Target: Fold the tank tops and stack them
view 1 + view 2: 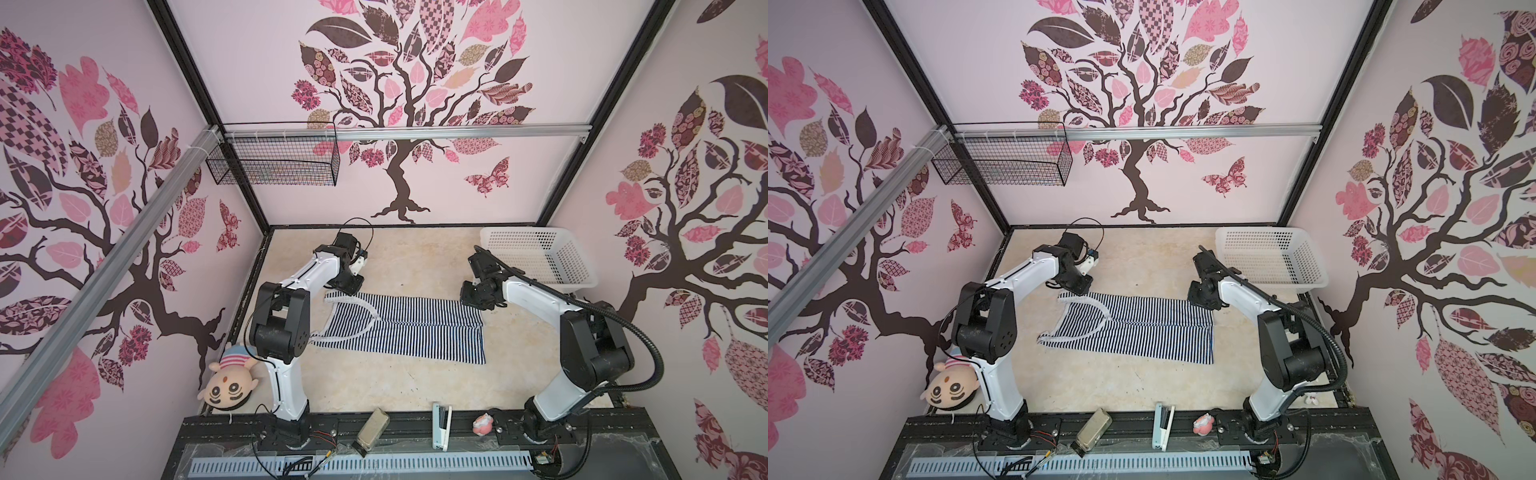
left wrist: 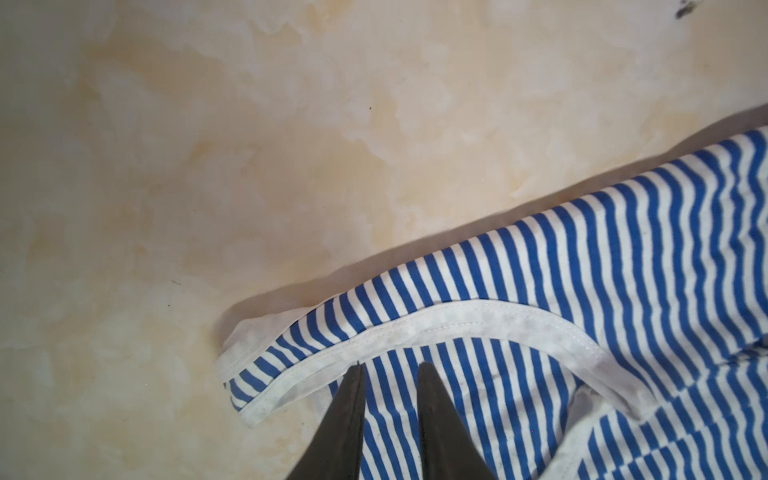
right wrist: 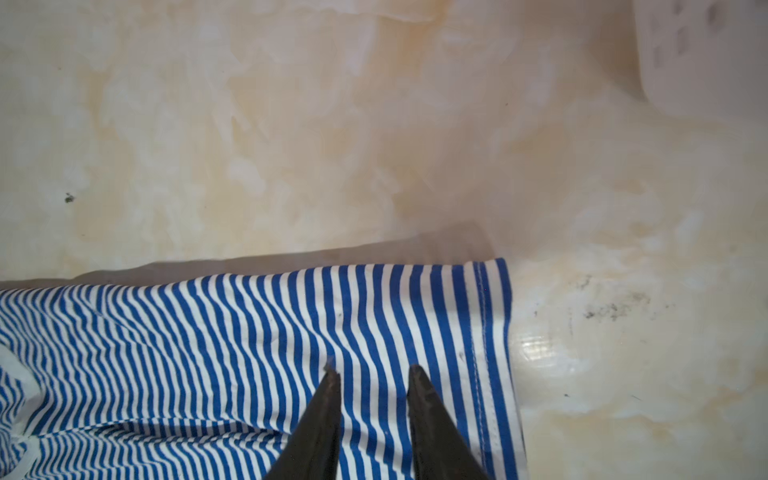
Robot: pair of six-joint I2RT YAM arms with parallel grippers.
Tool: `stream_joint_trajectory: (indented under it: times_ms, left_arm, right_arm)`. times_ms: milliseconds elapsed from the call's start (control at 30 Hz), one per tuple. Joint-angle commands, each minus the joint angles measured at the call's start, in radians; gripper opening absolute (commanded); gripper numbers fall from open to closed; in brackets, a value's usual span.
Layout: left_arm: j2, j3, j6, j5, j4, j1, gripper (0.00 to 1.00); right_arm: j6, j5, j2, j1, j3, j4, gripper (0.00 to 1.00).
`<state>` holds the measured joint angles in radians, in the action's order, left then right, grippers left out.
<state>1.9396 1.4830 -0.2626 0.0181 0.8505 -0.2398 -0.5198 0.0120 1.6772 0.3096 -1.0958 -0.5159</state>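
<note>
One striped tank top (image 1: pixel 415 328) (image 1: pixel 1142 328) lies flat across the middle of the table, straps to the left and hem to the right, in both top views. My left gripper (image 1: pixel 348 287) (image 2: pixel 390 365) hovers over its far left strap, beside the white trim (image 2: pixel 457 320). Its jaws are parted, and the cloth between them lies flat. My right gripper (image 1: pixel 473 297) (image 3: pixel 372 370) is over the far right corner, just inside the hem (image 3: pixel 494 353). It is open too, and flat stripes show between its fingers (image 3: pixel 432 415). Neither holds the cloth.
A white plastic basket (image 1: pixel 540 253) stands at the back right, close behind the right arm. A black wire basket (image 1: pixel 274 162) hangs on the back wall. A plush doll (image 1: pixel 228 386) lies front left. A stapler (image 1: pixel 441 424), a small box (image 1: pixel 372 426) and a pink toy (image 1: pixel 483 424) sit on the front rail.
</note>
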Motion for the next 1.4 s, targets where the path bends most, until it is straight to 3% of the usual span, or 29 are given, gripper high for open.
stream_joint_trajectory:
  times_ms: [0,400,600,833,1033,1100,1167,1367]
  left_arm:
    - [0.040,-0.006,-0.027,-0.034,-0.005,0.033,0.26]
    - [0.153,0.026,-0.068,-0.109,-0.024,0.108,0.26]
    - [0.251,0.150,-0.082,-0.137,0.014,0.109,0.26]
    - [0.400,0.399,-0.087,-0.167,0.055,0.111,0.26]
    - [0.613,0.875,-0.062,-0.172,0.212,0.112,0.26]
    - [0.615,0.942,-0.034,-0.166,0.247,0.112,0.26]
    - [0.530,0.872,-0.024,-0.124,0.223,0.112,0.26]
    - [0.175,0.419,-0.007,-0.003,0.039,0.105,0.29]
  right_arm:
    - [0.007,-0.029,0.037,0.005,-0.039,-0.057,0.33]
    - [0.017,-0.043,0.075,0.004,-0.048,-0.061,0.34]
    - [0.009,-0.001,0.055,0.008,-0.009,-0.046,0.35]
    - [-0.024,0.010,-0.026,0.060,0.100,-0.029,0.35]
    - [-0.049,0.024,-0.056,0.074,0.121,-0.024,0.35]
    - [-0.043,0.016,-0.063,0.074,0.103,-0.043,0.35]
    - [-0.038,0.008,-0.069,0.073,0.087,-0.051,0.35]
    - [-0.018,0.009,-0.018,0.073,0.049,-0.042,0.35]
